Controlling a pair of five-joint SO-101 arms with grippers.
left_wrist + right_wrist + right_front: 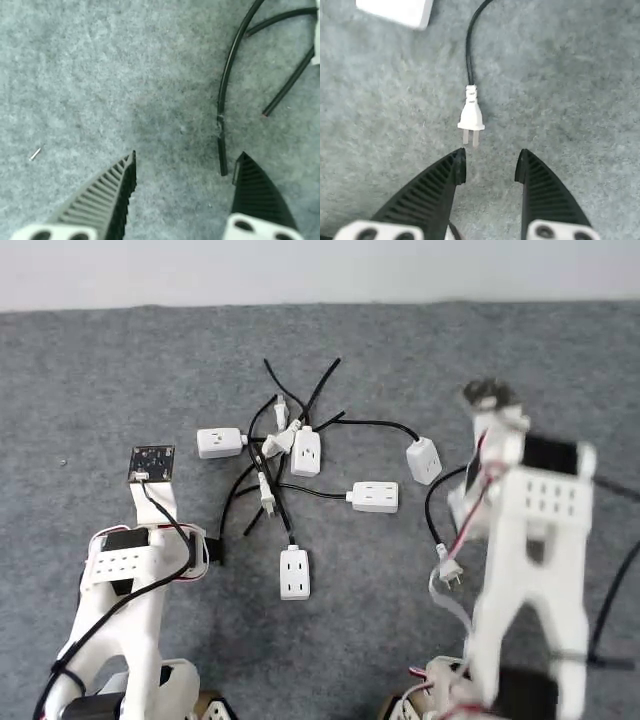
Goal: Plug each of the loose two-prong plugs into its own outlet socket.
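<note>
We judge the job barely begun. Across the grey felt-covered desk (90,370), five white plastic outlet sockets lie spread around a knot of thin black cables (270,455), from the leftmost socket (220,443) to the rightmost socket (424,460). We can make out no plug seated in any of them, though the knot is too tangled for us to be sure, so every pairing seems left to do. The right arm's black ridged pincer (492,155) hangs partly open and empty just short of a small white two-prong plug (471,117). That plug lies flat on the desk apart from the knot, its prongs pointing at the gap between the jaws, and we take it for the first pick. The left arm's black pincer (187,157) is also open and holds nothing, over bare felt beside a loose cable end (222,160). Behind the desk runs a plain pale wall (320,270)
</note>
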